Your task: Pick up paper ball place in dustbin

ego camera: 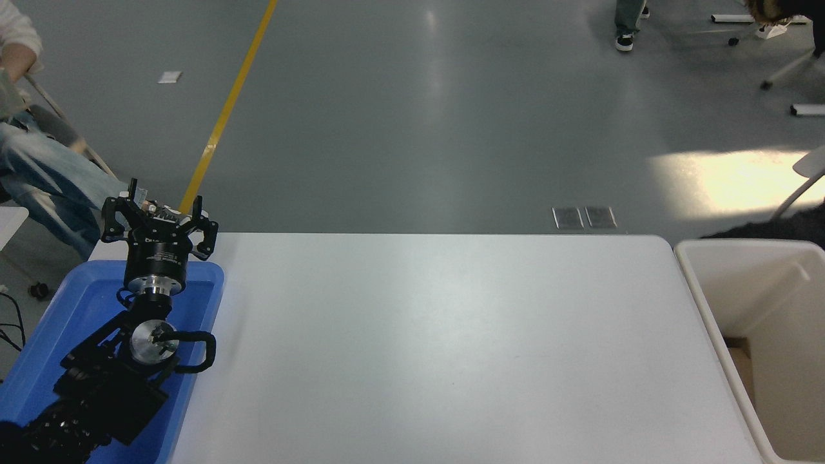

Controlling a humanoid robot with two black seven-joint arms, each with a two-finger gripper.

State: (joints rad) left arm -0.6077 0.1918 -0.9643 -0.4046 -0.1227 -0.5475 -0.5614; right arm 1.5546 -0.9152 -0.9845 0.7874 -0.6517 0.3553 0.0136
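The dustbin (pixel 707 316) is a cream-white bin standing at the table's right end, its inside partly cut off by the picture's edge. The paper ball is out of view. My right arm and gripper are out of view too. My left arm is parked at the lower left, with the left gripper (pixel 158 216) open and empty above the far end of the blue tray (pixel 58 322).
The white table (pixel 438 348) spans the middle. A brown flat piece (pixel 741 361) lies inside the bin. A seated person (pixel 38 167) is at the far left. Another person's legs (pixel 625 26) are at the top right. A dark shape (pixel 773 225) lies behind the bin.
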